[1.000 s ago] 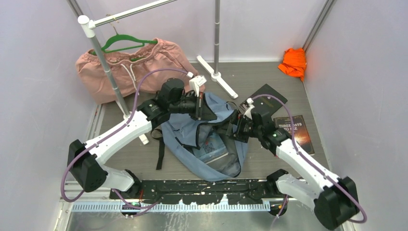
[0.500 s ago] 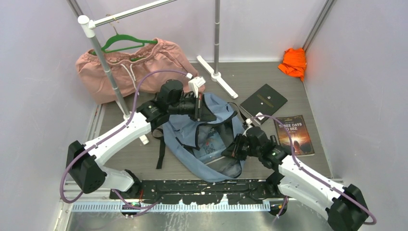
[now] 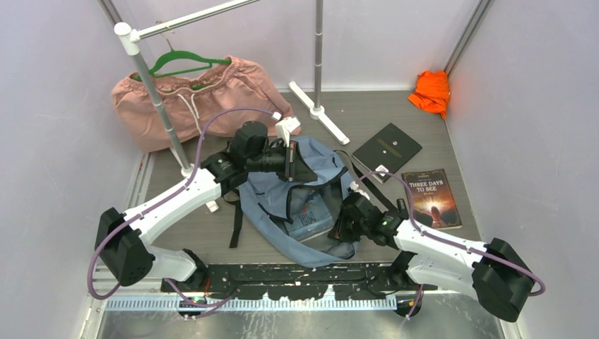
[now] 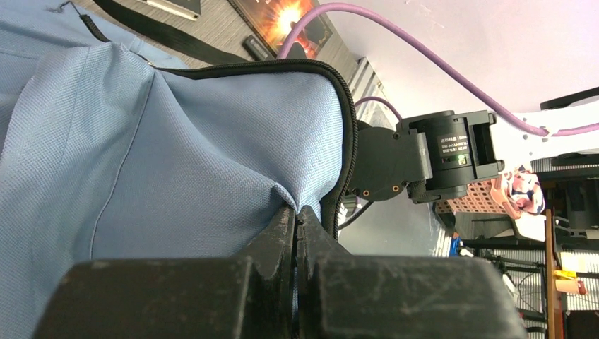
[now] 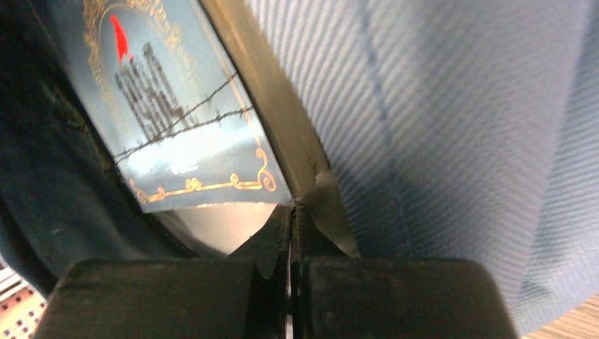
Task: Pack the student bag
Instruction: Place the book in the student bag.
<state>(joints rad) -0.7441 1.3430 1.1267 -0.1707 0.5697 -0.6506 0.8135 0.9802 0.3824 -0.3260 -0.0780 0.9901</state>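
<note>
Firmly, left end effector (image 4: 297,212) pinches student bag (image 4: 176,141) near its zipper; right end effector (image 5: 291,208) closed, perhaps empty.

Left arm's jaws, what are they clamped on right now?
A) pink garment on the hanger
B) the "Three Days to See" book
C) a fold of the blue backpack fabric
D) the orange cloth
C: in the left wrist view the left jaws are shut on a pinched fold of the student bag, just beside its black zipper trim.
</note>
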